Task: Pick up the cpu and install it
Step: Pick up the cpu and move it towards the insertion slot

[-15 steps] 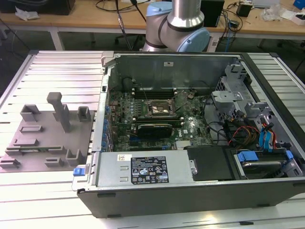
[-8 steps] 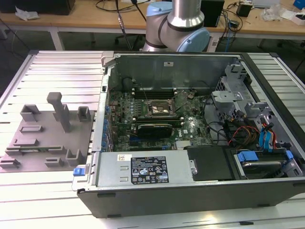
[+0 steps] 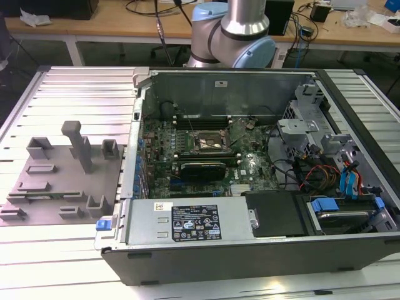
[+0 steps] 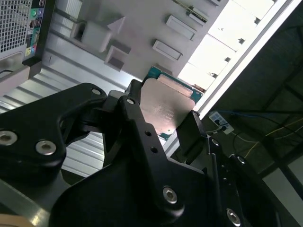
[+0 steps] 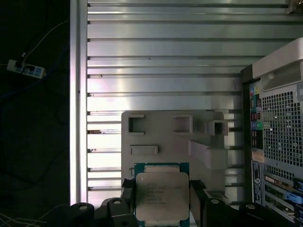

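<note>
**Fig. Cpu held in gripper.** The cpu (image 5: 162, 196) (silver-grey lid, green rim) is pinched between the two dark fingers (image 5: 196, 193) of the gripper (image 5: 162, 189). One finger is pressed against each of two opposite edges, w/ the lid left uncovered between them, as seen in both wrist views. The chip is carried roughly level, its far edge reaching past the fingertips.

Beyond the fingertips the grey fixture plate (image 5: 161, 137) is seen, w/ its upright blocks and shallow rectangular recesses. The cpu is outlined against the plate's nearest edge. Whether the chip touches anything below can't be told.

Plate and fingers are backed by the slatted aluminium table (image 5: 165, 71). Out to the side of one finger, past the plate, the perforated rear panel of the computer case (image 5: 279, 142) is seen.

In the exterior view the case is shown lying open. The socket (image 3: 209, 142) w/ its metal frame is set on the green motherboard (image 3: 250, 165), approx. mid-board, and the arm (image 3: 234, 31) is seen behind the case.
</note>
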`<state>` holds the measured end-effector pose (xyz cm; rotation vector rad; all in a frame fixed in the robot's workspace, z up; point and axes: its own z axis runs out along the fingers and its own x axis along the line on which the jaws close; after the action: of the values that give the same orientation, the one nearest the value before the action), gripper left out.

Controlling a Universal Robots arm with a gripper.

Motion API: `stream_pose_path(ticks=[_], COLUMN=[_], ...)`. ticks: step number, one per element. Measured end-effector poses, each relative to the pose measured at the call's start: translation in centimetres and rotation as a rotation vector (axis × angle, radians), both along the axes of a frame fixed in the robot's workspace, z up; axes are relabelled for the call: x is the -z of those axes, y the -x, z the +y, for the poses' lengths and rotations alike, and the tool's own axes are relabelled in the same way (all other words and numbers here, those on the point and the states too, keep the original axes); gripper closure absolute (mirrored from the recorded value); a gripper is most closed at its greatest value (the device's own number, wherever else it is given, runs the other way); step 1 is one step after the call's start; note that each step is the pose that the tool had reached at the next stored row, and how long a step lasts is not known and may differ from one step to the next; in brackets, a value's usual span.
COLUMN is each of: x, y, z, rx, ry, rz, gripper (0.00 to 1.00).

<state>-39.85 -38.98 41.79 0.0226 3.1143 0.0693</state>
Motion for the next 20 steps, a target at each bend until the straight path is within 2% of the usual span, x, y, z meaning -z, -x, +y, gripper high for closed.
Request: stream_pose_path(ticks=[3,10,16,20], x=[0.00,0.00,0.00,0.00], y=[-0.78,-3.31,-4.53,-5.64], z=[0.00,0.00,0.00,0.00], rx=[0.000,0.000,0.000,0.000], ry=[0.0000,0.0000,0.0001,0.0000], rz=[0.0001,-0.0001,0.0000,0.0001], gripper=[0.45,0.45,0.45,0.45])
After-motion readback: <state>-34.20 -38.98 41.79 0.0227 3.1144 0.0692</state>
